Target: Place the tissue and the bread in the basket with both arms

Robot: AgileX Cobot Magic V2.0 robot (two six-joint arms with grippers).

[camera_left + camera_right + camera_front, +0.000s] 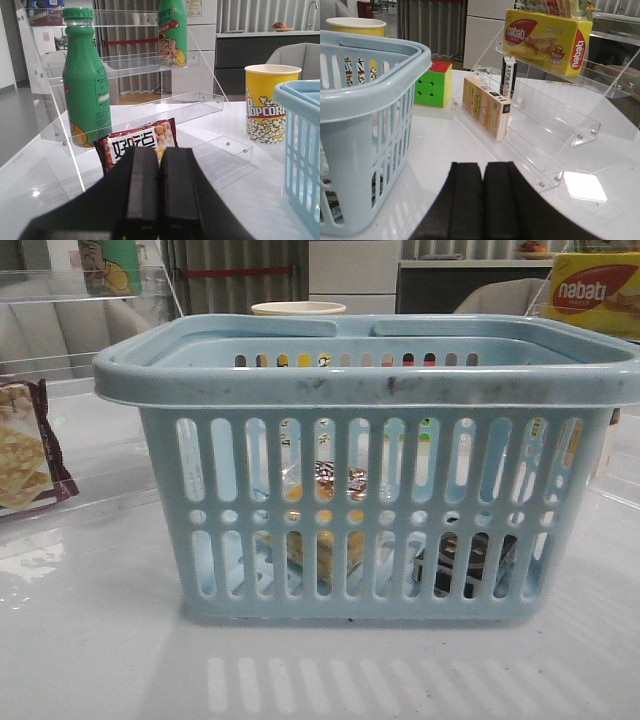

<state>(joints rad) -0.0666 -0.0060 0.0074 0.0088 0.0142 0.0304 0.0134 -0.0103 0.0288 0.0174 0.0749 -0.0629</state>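
The light-blue basket (370, 385) stands in the middle of the table and fills the front view. Through its slots I see the bread (322, 540), a golden-yellow packet with a dark band at its top, leaning inside at the middle. The black tissue pack (465, 562) lies low on the basket floor to its right. Neither gripper shows in the front view. My left gripper (159, 150) is shut and empty, left of the basket (302, 145). My right gripper (482, 167) is shut and empty, right of the basket (370, 100).
On the left, a clear tiered shelf holds a maroon-edged cracker packet (137, 142) and a green bottle (85, 85). A popcorn cup (265, 105) stands behind the basket. On the right, a clear shelf holds a nabati box (545, 37) and a small carton (485, 106), with a colour cube (434, 82) beside it.
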